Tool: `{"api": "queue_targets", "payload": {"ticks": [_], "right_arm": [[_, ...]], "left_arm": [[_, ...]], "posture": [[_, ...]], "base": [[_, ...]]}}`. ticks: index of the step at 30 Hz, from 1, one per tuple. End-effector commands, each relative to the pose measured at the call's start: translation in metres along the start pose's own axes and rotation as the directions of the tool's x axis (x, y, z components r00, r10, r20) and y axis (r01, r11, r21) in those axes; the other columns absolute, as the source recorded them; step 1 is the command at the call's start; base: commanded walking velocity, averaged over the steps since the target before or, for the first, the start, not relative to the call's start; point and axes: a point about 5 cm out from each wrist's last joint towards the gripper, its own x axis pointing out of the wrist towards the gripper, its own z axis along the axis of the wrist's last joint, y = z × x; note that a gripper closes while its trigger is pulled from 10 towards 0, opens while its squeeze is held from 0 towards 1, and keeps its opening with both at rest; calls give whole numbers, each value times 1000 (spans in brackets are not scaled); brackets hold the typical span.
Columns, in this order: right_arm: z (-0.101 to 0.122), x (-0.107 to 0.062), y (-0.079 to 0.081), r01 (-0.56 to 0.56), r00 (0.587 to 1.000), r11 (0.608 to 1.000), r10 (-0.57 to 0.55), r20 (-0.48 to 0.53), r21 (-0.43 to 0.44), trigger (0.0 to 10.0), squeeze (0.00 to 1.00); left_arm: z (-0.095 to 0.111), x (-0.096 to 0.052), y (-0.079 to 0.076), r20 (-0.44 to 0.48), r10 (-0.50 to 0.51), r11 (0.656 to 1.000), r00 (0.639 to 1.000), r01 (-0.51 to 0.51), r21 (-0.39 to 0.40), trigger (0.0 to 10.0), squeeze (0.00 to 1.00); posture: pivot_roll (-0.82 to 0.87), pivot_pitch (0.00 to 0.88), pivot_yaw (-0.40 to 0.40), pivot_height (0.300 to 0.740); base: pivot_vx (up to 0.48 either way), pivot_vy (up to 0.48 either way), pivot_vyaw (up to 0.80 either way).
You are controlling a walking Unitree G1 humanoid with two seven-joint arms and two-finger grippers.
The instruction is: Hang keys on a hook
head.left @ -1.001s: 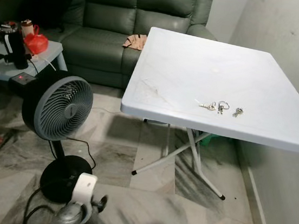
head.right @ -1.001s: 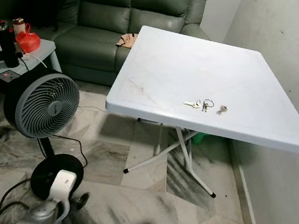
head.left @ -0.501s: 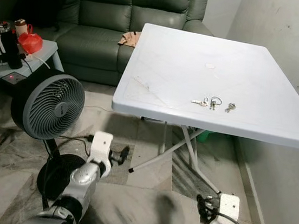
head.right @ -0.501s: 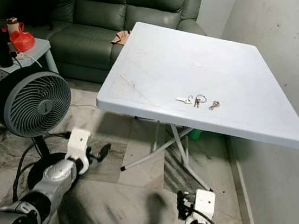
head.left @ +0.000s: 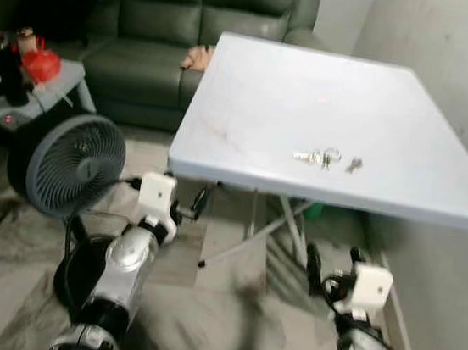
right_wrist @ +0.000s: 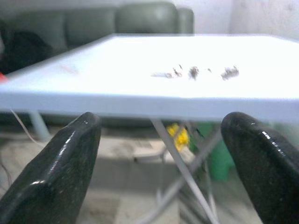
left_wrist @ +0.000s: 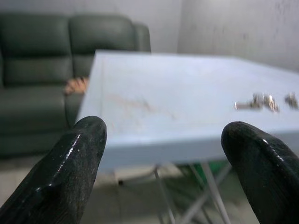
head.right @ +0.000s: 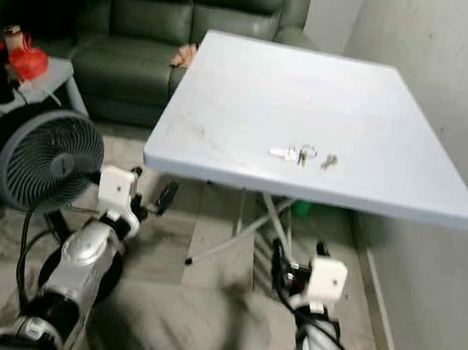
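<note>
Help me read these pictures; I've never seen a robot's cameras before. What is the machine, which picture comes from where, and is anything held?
This is a walking humanoid with two silver arms. Two pictures come from its head, looking forward and down; two come from its wrists, looking along each end effector's black fingers. The left end effector and right end effector are raised to about the height of the white folding table, open and holding nothing. The keys lie on the table. A fan and a green sofa stand to the left.

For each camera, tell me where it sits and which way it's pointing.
Left eye, head: down at the table, both arms.
Right eye, head: same scene; keys, fan.
Left wrist: along the open left gripper toward the table edge.
Right wrist: through the open right gripper, level with the tabletop.
All four share the keys.
</note>
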Motion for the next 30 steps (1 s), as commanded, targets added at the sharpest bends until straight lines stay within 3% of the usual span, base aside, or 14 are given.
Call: {"api": "queue_targets", "payload": {"ticks": [1,5,10,11,15,19,21,30], "right_arm": [[12,4,4,-20,999,1000,20,37,4,10000,1000],[29,4,10,-34,996,999,34,78,-1,10000,1000],[50,3,17,-54,992,999,54,118,1,10000,1000],[55,0,19,-60,991,998,59,116,3,10000,1000],[58,-4,18,-47,994,999,46,100,3,10000,1000],[57,-9,16,-18,997,1000,19,70,-2,10000,1000],[56,-12,16,-11,999,1000,12,42,-17,10000,0],[60,-7,11,6,999,1000,-5,36,-27,10000,0]], "left_arm": [[9,2,1,29,8,1000,1000,-8,3,10000,0],[22,-2,2,65,8,1000,998,-7,-19,10000,0],[40,-9,6,90,8,995,996,1,-100,10000,0],[45,-11,9,100,31,989,995,-16,-146,10000,0],[53,-14,11,103,54,978,993,-32,-205,10000,0],[53,-19,11,68,61,979,996,-46,-201,10000,0],[53,-23,8,27,53,976,998,-46,-214,10000,0],[54,-15,3,-43,2,986,999,-9,-167,10000,0]], "posture": [[-127,22,-20,740],[-129,18,-19,740],[-128,14,-21,740],[-127,10,-25,740],[-125,8,-28,740],[-122,1,-32,740],[-122,1,-32,740],[-119,12,-29,740]], "base": [[0,0,0],[0,0,0],[0,0,0],[0,0,0],[0,0,0],[0,0,0],[0,0,0],[0,0,0]]}}
